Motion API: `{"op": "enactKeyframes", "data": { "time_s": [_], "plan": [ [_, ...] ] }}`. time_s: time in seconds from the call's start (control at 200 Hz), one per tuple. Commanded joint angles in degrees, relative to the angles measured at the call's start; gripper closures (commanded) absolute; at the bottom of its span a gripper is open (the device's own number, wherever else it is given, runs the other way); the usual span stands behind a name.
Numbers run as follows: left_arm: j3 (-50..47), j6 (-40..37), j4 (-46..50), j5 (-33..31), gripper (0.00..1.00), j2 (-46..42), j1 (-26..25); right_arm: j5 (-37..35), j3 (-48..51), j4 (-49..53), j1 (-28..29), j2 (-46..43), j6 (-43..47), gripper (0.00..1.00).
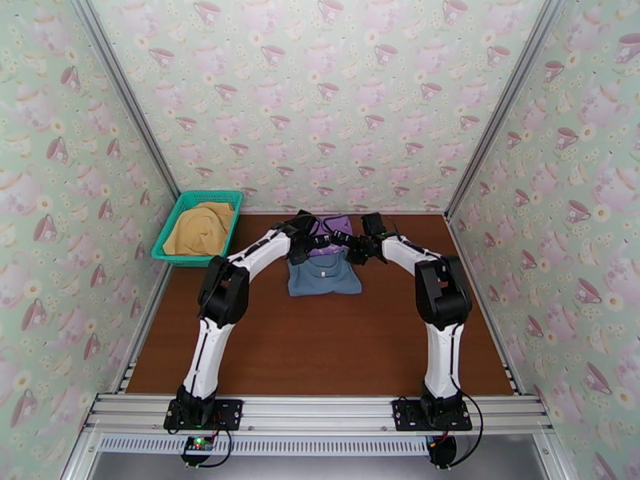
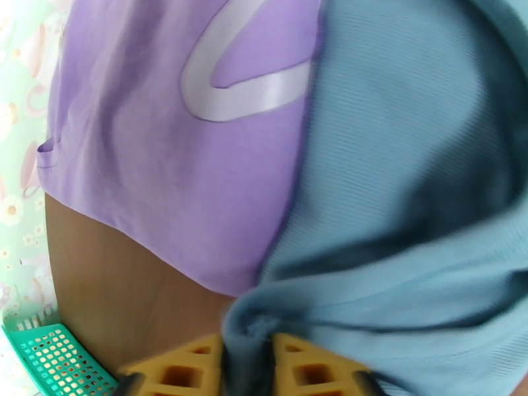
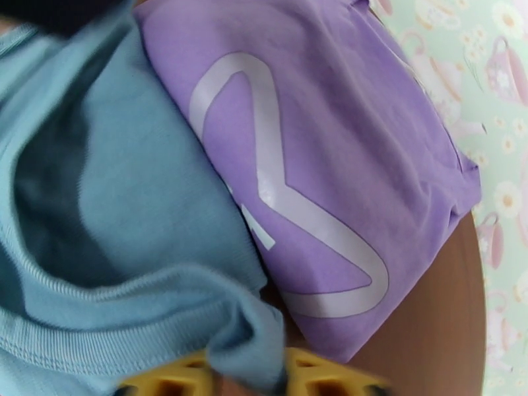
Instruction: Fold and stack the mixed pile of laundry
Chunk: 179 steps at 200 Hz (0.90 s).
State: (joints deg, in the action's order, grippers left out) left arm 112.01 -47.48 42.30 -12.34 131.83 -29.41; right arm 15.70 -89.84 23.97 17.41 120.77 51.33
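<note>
Left gripper (image 2: pixel 245 365): a bunched fold of the grey-blue garment (image 2: pixel 409 160) sits between its yellow pads, touching both. Clamped or slack, I cannot tell. Right gripper (image 3: pixel 249 376), same story: the grey-blue hem fills the gap between its pads, grip unclear. The garment is spread mid-table, its far edge lapping over the lilac-purple shirt (image 3: pixel 317 160), which lies folded, white print up, near the back wall. Over at the far left corner of the brown table (image 1: pixel 320 346), the mustard-yellow garment (image 1: pixel 200 230) is heaped in the teal mesh basket (image 1: pixel 210 194).
</note>
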Motion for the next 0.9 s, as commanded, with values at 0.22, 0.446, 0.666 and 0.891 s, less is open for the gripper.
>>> {"op": "enactKeyframes", "data": {
  "time_s": [0.22, 0.446, 0.666, 0.891],
  "plan": [
    [-8.35, 6.22, -21.80, -14.72, 0.30, -6.89, -1.35, 3.59, 2.37, -4.16, 0.79, -14.31, -14.92, 0.46],
    [-12.32, 25.75, -12.60, -17.47, 0.21, -24.56, -2.14, 5.89, -2.51, 12.15, 0.14, -25.06, -44.43, 0.24],
    [-22.24, 55.97, 7.59, -2.37, 0.20, -35.86, -1.99, 6.04, 12.88, 7.67, 1.00, -27.46, -57.85, 0.30],
    [-38.04, 69.06, -3.44, 10.20, 0.23, -35.43, -1.93, 2.92, 13.28, 8.40, 1.75, -19.49, -63.00, 0.31]
  ]
}}
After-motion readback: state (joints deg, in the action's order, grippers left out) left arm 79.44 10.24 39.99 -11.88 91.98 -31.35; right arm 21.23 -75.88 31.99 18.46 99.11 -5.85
